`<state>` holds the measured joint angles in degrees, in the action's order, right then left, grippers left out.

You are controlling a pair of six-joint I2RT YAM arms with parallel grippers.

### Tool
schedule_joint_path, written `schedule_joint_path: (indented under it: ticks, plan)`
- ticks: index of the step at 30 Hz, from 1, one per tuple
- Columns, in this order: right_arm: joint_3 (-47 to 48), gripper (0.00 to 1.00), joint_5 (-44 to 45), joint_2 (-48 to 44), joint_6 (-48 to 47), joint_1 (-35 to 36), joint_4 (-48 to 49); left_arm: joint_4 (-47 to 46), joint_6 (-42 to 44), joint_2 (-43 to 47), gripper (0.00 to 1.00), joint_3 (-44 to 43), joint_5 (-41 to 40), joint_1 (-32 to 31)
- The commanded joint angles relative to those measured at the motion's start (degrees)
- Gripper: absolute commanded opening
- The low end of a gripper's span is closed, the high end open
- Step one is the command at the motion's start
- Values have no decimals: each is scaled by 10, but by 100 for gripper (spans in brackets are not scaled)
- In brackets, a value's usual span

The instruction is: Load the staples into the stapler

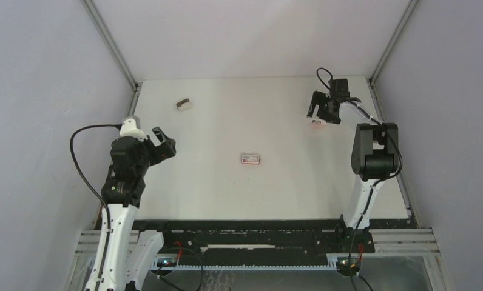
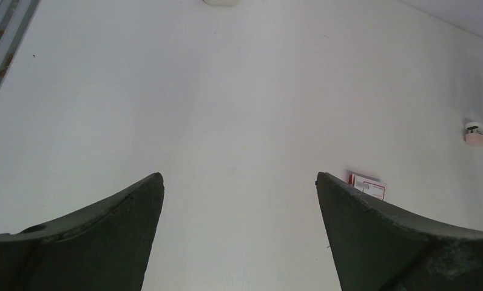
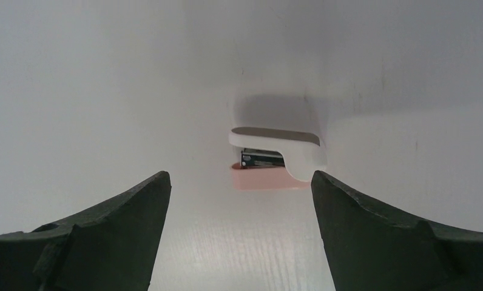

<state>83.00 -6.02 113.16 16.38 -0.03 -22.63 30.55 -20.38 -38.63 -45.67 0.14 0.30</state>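
Observation:
The pink-and-white stapler (image 1: pixel 317 123) lies at the far right of the table. In the right wrist view it (image 3: pixel 275 162) sits just ahead of my open fingers. My right gripper (image 1: pixel 321 115) (image 3: pixel 239 177) hovers over it, open and empty. The white box with a red label (image 1: pixel 251 159) lies flat at the table's middle. It also shows in the left wrist view (image 2: pixel 368 185), behind my right finger. My left gripper (image 1: pixel 165 140) (image 2: pixel 239 179) is open and empty at the left, well away from the box. No loose staple strips can be made out.
A small dark-grey and white piece (image 1: pixel 183 104) lies at the far left of the table; it is too small to identify. Grey walls and metal frame posts (image 1: pixel 113 45) close in the table at the left, right and back.

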Motion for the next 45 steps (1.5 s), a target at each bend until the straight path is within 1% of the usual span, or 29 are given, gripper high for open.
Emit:
schedule_joint_path:
  ticks: [1, 6, 14, 21, 24, 36, 41, 45]
  plan:
    - [46, 86, 52, 24, -16, 12, -22, -18, 2, -3, 100, 11, 11, 4]
    - [57, 86, 92, 40, -15, 11, -32, -18, 2, -6, 100, 10, 14, 4]
    - [76, 87, 114, 53, -15, 10, -47, -18, 2, -1, 100, 11, 16, 3]
    - [92, 86, 87, 69, -15, -1, -54, -18, -1, -7, 100, 9, 25, 4]
    - [103, 82, 78, 77, -24, 0, -60, -18, 0, -9, 100, 9, 27, 3]
    - [105, 52, 82, 83, -48, 12, -74, -18, 0, -11, 100, 9, 27, 4]
    - [88, 41, 80, 76, -63, 23, -78, -18, 0, -11, 100, 9, 29, 4]
    - [80, 35, 76, 69, -72, 35, -78, -17, 0, -9, 100, 8, 29, 4]
